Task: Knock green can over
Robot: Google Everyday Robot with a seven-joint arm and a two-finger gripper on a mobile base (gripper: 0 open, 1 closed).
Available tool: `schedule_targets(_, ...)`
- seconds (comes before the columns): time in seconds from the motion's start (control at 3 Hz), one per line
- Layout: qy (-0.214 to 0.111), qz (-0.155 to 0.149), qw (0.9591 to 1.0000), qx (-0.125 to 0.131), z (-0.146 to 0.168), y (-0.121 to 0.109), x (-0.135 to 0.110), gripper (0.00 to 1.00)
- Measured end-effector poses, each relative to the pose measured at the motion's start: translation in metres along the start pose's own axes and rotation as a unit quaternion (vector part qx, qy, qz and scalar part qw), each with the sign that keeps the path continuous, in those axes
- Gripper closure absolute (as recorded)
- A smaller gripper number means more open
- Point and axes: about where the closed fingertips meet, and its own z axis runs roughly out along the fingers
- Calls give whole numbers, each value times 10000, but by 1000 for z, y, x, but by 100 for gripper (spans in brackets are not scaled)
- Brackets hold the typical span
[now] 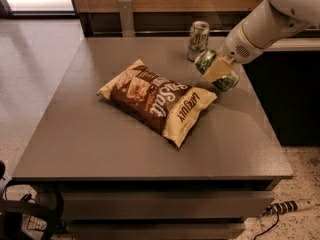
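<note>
Over the far right part of the bench (pixel 100 149), the gripper (pixel 218 69) is closed around the green can (pixel 228 81), holding it tilted, probably to lay it flat.

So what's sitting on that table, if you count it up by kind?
Cans: 2, the green can, tilted in the end effector at the far right of the table, and a paler can upright behind it.
Snack bags: 1, the chip bag mid-table.
Total: 3.
</note>
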Motion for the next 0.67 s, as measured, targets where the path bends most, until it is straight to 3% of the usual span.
schedule_targets(0.33, 617, -120, 9980, -89, 22, 4, 6, 100)
schedule_targets(0.67, 1118, -410, 9924, -319, 54, 13, 2, 100)
